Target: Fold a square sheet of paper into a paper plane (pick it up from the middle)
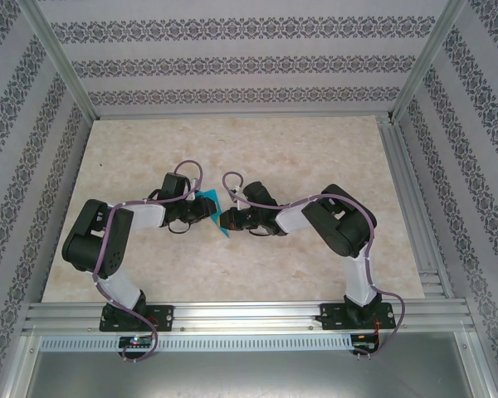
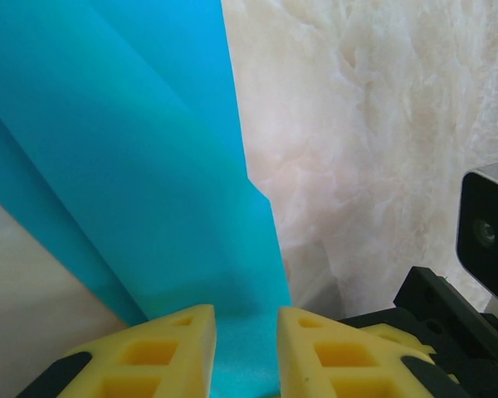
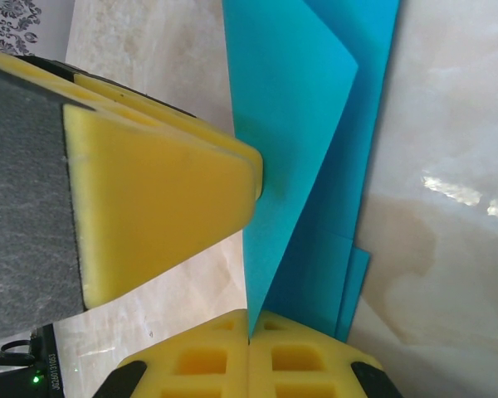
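Two black robot arms meet over the middle of a pale marbled table (image 1: 315,149), inside an enclosure of patterned wall panels (image 1: 232,62). At left, the left end effector (image 1: 201,209) points rightward at a thin turquoise-blue sheet of paper (image 1: 209,199), folded into overlapping layers, which sits between the two arms near the table's centre. The left wrist camera shows its yellow foam fingers (image 2: 178,348) standing a narrow gap apart, with the near end of the paper spreading behind the tips and across the gap. The tips appear to rest against the paper's face rather than pinch it, though the angle leaves that uncertain. From there the paper runs away from the camera as a broad blue slab, with a stepped edge on its right side where one layer ends. Right of it lies bare table, and at the far right edge sits the black body and lens of the right arm's wrist camera (image 2: 485,232). At right, the right end effector (image 1: 229,219) points in from the opposite side. Its own camera shows its two yellow fingers (image 3: 311,361) pressed together with a pointed corner of the paper clamped edge-on between them. The sheet spreads away from that grip into layered flaps, and the tip of one of the left arm's fingers touches the sheet's left face.
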Controlling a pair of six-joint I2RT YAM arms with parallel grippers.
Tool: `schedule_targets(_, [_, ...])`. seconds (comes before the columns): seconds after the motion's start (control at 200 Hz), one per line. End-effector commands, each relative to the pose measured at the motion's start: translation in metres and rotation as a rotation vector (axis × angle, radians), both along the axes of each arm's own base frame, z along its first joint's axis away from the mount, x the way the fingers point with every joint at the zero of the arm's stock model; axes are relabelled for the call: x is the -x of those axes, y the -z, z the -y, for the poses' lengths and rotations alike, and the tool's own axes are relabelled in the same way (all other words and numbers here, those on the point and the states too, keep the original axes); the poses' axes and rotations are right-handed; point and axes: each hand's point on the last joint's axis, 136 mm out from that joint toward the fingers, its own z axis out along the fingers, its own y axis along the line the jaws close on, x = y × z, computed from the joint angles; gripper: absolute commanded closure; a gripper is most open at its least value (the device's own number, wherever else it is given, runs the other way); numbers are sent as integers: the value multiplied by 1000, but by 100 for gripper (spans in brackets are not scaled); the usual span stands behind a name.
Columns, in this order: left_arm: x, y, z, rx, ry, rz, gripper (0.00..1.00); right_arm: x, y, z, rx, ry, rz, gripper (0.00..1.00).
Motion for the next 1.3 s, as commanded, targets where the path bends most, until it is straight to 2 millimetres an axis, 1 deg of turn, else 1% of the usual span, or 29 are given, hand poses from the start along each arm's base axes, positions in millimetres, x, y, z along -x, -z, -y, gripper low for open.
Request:
schedule_targets(0.0, [-10, 0, -8, -45, -23, 29, 73, -2, 20, 10, 67, 17, -21, 100])
schedule_targets(0.04, [-10, 1, -9, -50, -27, 24, 73, -2, 21, 11, 71, 17, -22, 100])
schedule_targets(0.16, [-9, 4, -10, -60, -35, 10, 73, -1, 18, 9, 77, 11, -18, 95])
schedule_targets(0.54, [-8, 12, -11, -70, -38, -17, 73, -3, -4, 2, 45, -9, -4, 84])
schedule_targets(0.859, [-9, 12, -10, -70, -29, -19, 73, -1, -24, 1, 30, -18, 2, 83])
schedule_targets(1.064, [-9, 12, -9, -68, -27, -22, 73, 8, -25, 3, 44, -33, -18, 83])
schedule_targets(1.294, [-8, 10, -8, -60, -21, -20, 73, 17, -13, 7, 90, -41, -53, 83])
